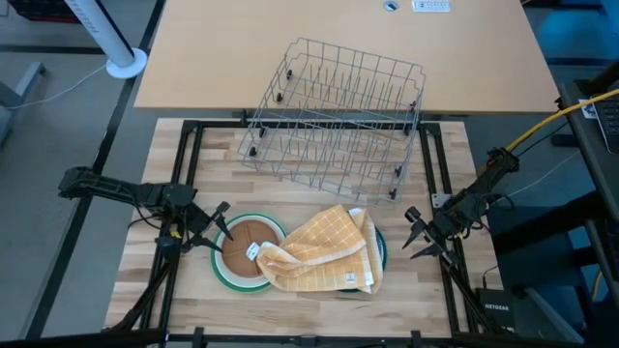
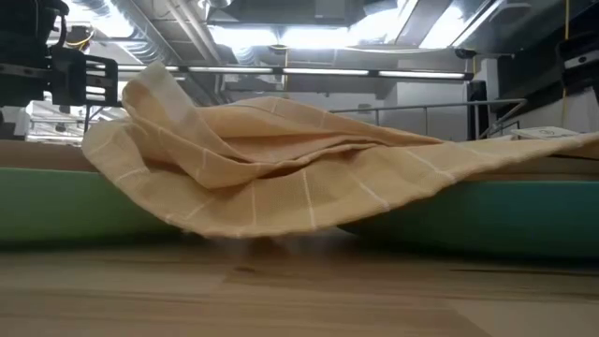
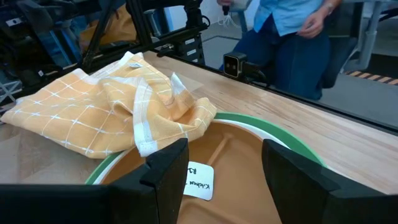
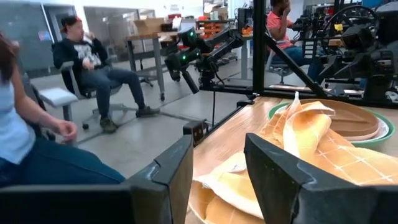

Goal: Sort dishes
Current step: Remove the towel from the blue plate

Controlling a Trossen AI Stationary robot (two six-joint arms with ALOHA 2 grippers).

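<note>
Two stacks of dishes sit on the near half of the wooden desk (image 1: 290,309), and we see a yellow checked cloth (image 1: 324,253) draped across both. On the left, a small brown plate (image 1: 247,242) with a white label on it lies on a white plate (image 3: 273,132), which rests in a larger green plate (image 1: 224,275). On the right, only the edge of a teal-blue plate (image 1: 380,249) shows from under the cloth.

Our left pincer (image 1: 221,232) hangs at the left rim of the brown plate, its fingers (image 3: 168,171) spread apart and touching nothing. Our right pincer (image 1: 414,235) is moving just right of the teal-blue plate, its fingers (image 4: 177,171) likewise spread.

Farther back, a grey wire rack (image 1: 334,116) straddles the far edge of the desk, tilted. Beyond the desk we see a person in a blue shirt (image 3: 292,37) and a seated person (image 4: 93,62).
</note>
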